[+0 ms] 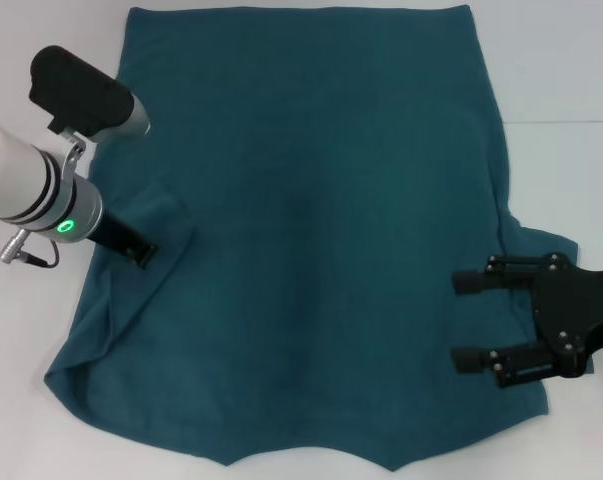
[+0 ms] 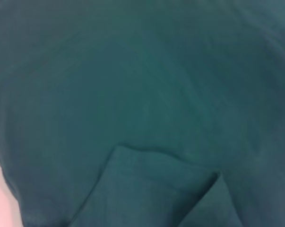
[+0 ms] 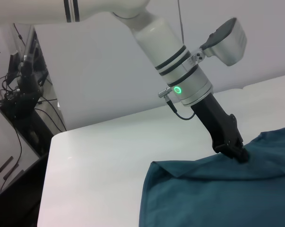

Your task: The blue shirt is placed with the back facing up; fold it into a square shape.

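The blue shirt (image 1: 321, 220) lies spread flat on the white table (image 1: 561, 80), plain side up, with its hem at the far edge. Its left sleeve (image 1: 156, 215) is folded inward over the body. My left gripper (image 1: 143, 255) is down on that folded sleeve, its fingers pinched together on the cloth; it also shows in the right wrist view (image 3: 239, 153). My right gripper (image 1: 466, 320) hovers over the shirt's right edge near the right sleeve, jaws wide apart and empty. The left wrist view is filled by the shirt (image 2: 142, 94) with a folded flap (image 2: 156, 184).
Bare white table surface (image 3: 99, 156) lies to the left of the shirt (image 3: 218, 198). Beyond the table's left edge stand dark equipment and cables (image 3: 24, 94). A white wall is behind.
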Controlling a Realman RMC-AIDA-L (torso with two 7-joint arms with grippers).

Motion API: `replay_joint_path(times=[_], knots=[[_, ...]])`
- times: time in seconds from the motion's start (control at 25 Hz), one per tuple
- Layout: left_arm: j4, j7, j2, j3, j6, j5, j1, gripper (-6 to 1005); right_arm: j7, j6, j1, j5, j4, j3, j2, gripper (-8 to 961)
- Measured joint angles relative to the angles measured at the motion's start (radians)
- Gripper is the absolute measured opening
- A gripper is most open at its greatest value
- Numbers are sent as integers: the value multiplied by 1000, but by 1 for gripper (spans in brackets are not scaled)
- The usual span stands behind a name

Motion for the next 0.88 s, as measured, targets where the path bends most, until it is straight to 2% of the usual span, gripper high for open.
replay_joint_path(times=[0.16,0.24,0.44,0.52,0.64,0.72,0.84,0.88], knots=[[46,-13,-12,-11,64,-4,-1,51,0,-1,-2,0,0,2,0,941],[86,-20,-29,-17,116,-4,-5,52,0,-2,-3,1,0,1,0,941],[157,-32,-49,-6,101,2,21,56,-1,-2,-5,2,0,-3,0,941],[161,-49,-43,-4,78,3,27,57,-1,-3,-7,2,0,-3,0,941],[112,-106,-2,-3,45,3,20,59,-1,-5,-10,2,-1,-5,0,941],[81,-125,14,-3,27,3,17,60,-1,-6,-11,2,-1,-6,0,942],[65,-123,19,-1,15,3,22,62,-1,-6,-12,2,0,-3,0,942],[58,-118,19,2,8,3,23,102,-1,-6,-12,2,0,-3,0,942]])
